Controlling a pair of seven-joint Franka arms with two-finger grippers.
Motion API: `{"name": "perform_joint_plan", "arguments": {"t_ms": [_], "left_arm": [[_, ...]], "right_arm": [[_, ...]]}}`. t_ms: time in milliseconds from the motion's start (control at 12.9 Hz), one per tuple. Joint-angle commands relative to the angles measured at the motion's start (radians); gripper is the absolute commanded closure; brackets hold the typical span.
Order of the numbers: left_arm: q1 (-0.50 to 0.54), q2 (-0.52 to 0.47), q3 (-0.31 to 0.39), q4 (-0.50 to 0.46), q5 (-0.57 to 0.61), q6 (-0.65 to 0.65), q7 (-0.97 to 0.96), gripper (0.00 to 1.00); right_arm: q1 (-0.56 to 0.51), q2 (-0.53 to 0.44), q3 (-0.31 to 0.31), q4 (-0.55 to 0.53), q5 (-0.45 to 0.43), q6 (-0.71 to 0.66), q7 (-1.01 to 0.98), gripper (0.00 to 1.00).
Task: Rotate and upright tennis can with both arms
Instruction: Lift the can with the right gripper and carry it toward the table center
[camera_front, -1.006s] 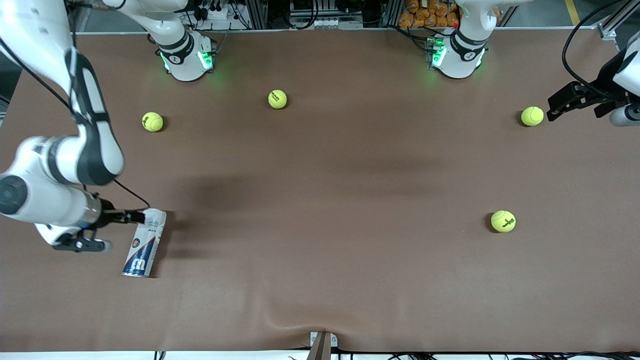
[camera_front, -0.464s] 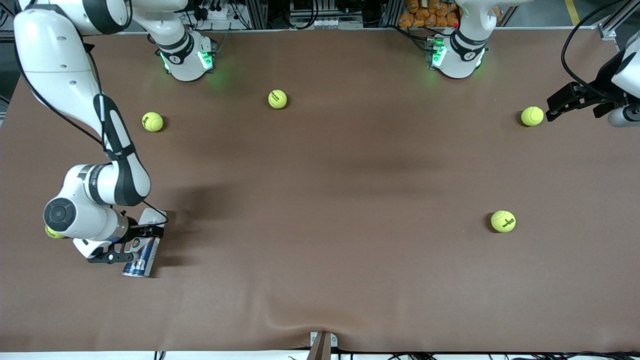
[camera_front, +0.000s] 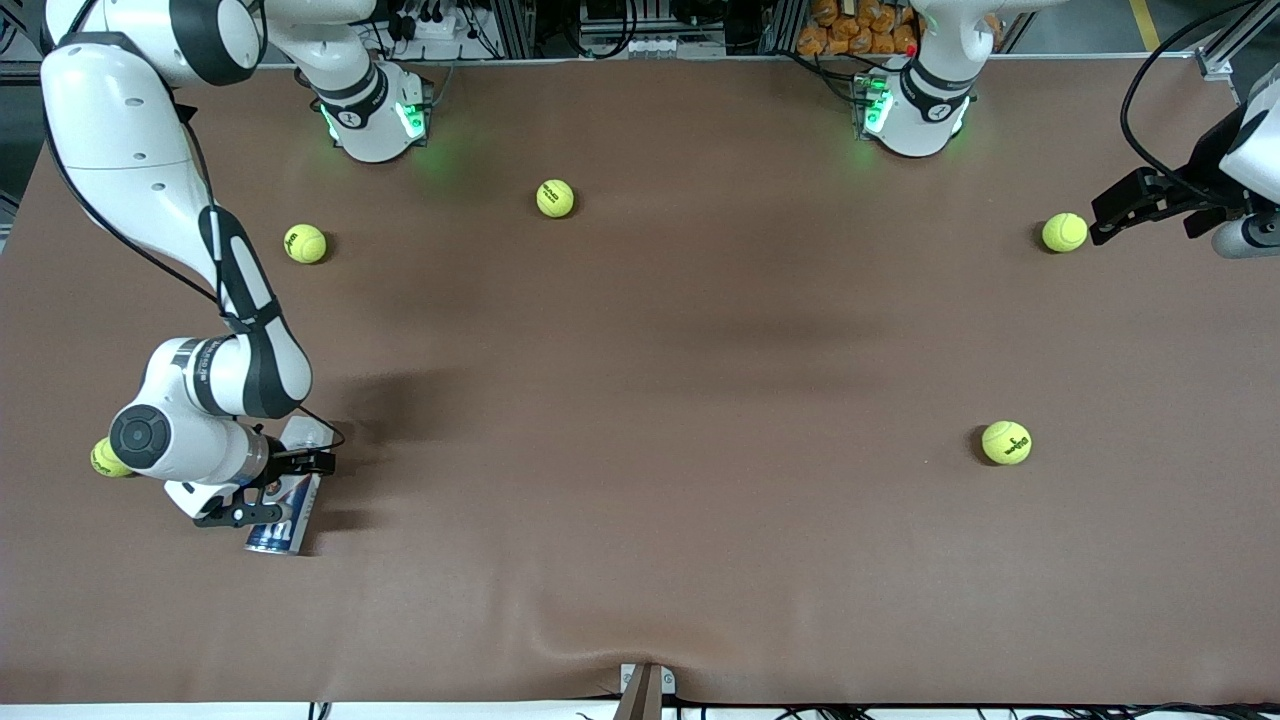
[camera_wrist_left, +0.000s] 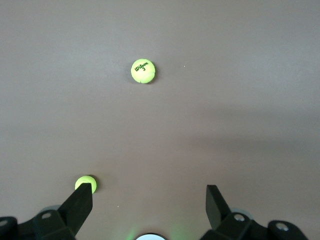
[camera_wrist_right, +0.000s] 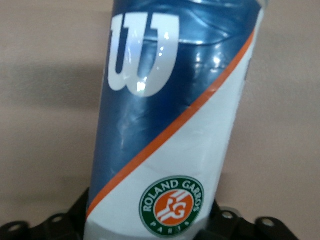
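The tennis can (camera_front: 279, 531) lies on its side on the brown table near the right arm's end, its clear end pointing toward the robots' bases. My right gripper (camera_front: 279, 490) straddles its middle, one finger on each side, starting to close. The right wrist view is filled by the tennis can (camera_wrist_right: 170, 125): blue label, white logo, orange stripe, round badge. It hides the fingertips there. My left gripper (camera_front: 1104, 220) hangs open at the left arm's end of the table, beside a tennis ball (camera_front: 1064, 232). The left wrist view shows the left gripper (camera_wrist_left: 148, 202) empty.
Yellow-green tennis balls are scattered on the table: one (camera_front: 305, 243) and another (camera_front: 555, 198) near the bases, one (camera_front: 1006, 442) nearer the camera. A ball (camera_front: 103, 458) peeks out beside the right arm's wrist. Two balls (camera_wrist_left: 143, 71) (camera_wrist_left: 86, 183) show in the left wrist view.
The right arm swung in over the can, and its gripper slid from the can's clear end to its middle and began to close. The left arm has barely moved.
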Motion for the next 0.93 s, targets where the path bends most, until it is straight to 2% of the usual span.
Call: {"name": "perform_joint_plan", "arguments": {"t_ms": [0,464,851], "left_arm": [[0.002,0.01,-0.005,0.013,0.012,-0.014,-0.008,0.0],[0.002,0.02,-0.005,0.008,0.012,-0.014,-0.012,0.0],[0.002,0.03,-0.004,0.01,0.012,-0.011,-0.012,0.0]], "right_arm": [[-0.024,-0.01,0.008,0.02,0.012,-0.009,-0.169,0.27],[-0.021,-0.149,0.012,0.026,0.015,-0.014,-0.53,0.25],[0.001,-0.215,0.138,0.083,0.012,-0.015,-0.828,0.22]]}}
